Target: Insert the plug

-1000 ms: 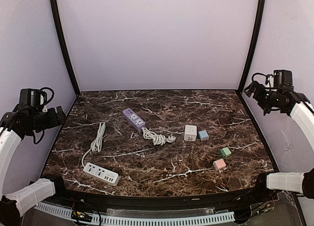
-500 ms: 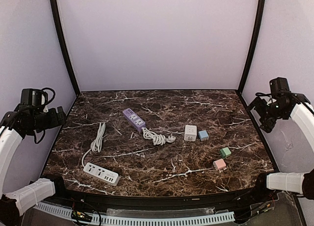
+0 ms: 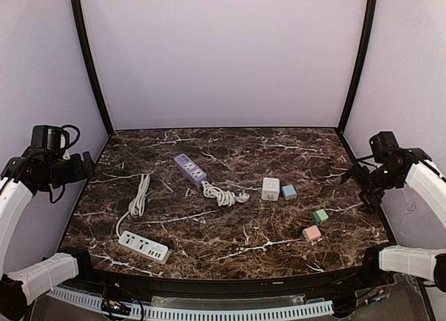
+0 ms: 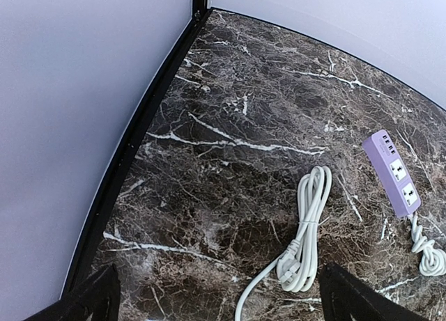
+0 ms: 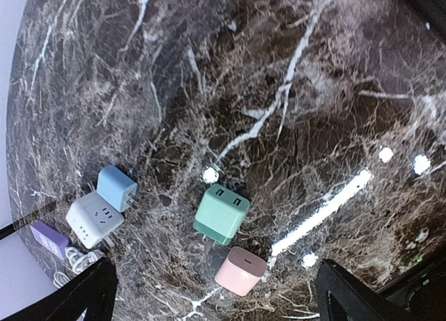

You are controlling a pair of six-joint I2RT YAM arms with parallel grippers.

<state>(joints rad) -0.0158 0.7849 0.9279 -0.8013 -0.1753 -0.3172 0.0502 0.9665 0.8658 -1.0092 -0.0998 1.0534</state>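
Green plug ahead of the right pincer, clear of its wide-spread jaws

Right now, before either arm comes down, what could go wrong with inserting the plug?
The green cube and pink cube lie close together, so grasping one may knock the other. The purple strip lies unheld, so it may slide when a plug is pressed in.

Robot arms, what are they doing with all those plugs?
Nothing is held or plugged in yet. The left tool and right tool both hang open beside the table. On it lie a purple power strip, a white power strip, a white adapter, a blue charger, a green charger and a pink charger.
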